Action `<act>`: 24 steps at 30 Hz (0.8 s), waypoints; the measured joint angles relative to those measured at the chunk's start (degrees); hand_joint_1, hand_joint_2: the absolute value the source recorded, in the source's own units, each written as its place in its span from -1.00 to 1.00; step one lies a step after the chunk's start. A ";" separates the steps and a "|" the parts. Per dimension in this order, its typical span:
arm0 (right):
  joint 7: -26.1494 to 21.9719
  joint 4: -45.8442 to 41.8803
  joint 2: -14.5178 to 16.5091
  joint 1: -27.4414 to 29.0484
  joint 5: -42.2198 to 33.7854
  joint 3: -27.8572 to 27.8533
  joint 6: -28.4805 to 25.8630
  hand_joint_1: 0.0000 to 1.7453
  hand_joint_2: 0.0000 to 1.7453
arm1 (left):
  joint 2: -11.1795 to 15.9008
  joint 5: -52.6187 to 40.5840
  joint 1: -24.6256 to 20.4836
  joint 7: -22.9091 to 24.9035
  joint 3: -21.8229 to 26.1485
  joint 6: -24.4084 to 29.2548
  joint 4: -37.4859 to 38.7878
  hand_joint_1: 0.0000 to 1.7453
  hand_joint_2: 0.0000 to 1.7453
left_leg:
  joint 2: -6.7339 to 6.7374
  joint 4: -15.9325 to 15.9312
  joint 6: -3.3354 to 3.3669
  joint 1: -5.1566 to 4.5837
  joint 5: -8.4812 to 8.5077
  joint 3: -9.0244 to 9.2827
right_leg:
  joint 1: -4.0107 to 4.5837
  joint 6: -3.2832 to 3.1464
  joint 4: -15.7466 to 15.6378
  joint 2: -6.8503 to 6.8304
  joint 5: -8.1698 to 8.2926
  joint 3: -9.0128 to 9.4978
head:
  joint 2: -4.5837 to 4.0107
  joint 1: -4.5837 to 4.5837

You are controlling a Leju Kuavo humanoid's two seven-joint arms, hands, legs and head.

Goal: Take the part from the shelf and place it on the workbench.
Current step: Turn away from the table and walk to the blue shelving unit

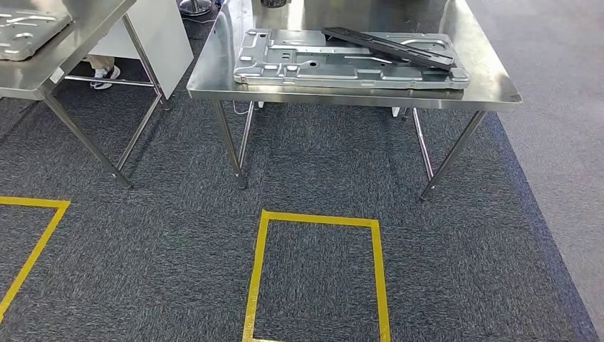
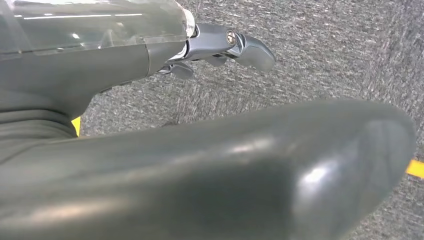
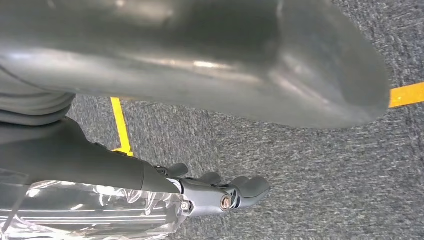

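Steel workbench [image 1: 491, 89]: one, bearing one pressed metal panel [image 1: 313, 64] with one dark bracket part [image 1: 388, 44] laid across it. Second table [image 1: 71, 43]: one. Left hand [image 2: 220, 47] and right hand [image 3: 220, 197]: fingers apart, nothing held.

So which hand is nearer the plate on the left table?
Probably the left hand. It and the right hand hang over carpet, far from the plate, off leftward.

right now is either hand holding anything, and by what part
Nothing is held. The left hand and right hand both hang over the carpet with nothing in their fingers. The dark bar lies on the table.
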 joint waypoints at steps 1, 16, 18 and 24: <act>0.44 0.02 0.00 -0.02 0.01 -0.02 0.15 -1.00 -1.00 | 0.01 0.04 -0.02 0.28 0.02 0.07 0.00 -1.00 -1.00 | -0.01 -2.87 0.36 -0.07 -0.11 1.64 | 0.05 0.27 0.48 -0.01 0.07 -0.35 | 0.00 0.02; 14.96 0.41 0.26 -0.11 0.86 -1.04 1.08 -1.00 0.00 | -0.05 0.72 0.00 3.65 0.65 0.90 -0.01 -1.00 1.00 | -0.06 -3.34 2.88 -0.26 1.21 -0.73 | -1.63 4.21 2.39 0.70 -2.17 0.86 | 0.00 0.46; 16.98 0.53 0.48 -0.19 0.95 -1.33 1.62 -1.00 -1.00 | 0.10 1.12 -0.08 3.55 0.95 0.68 -0.02 -1.00 1.00 | -0.21 -3.06 2.53 -0.58 1.12 -0.95 | -1.49 3.48 0.91 0.91 -2.00 1.42 | 0.00 0.34; 18.14 0.54 0.52 -0.21 1.03 -1.50 4.16 -1.00 -0.50 | 0.06 3.12 -0.10 2.78 2.59 -1.48 -0.02 -1.00 1.00 | -0.24 -3.40 1.82 -0.27 1.56 -1.02 | -0.90 2.63 1.05 0.86 -1.70 1.10 | 0.00 0.20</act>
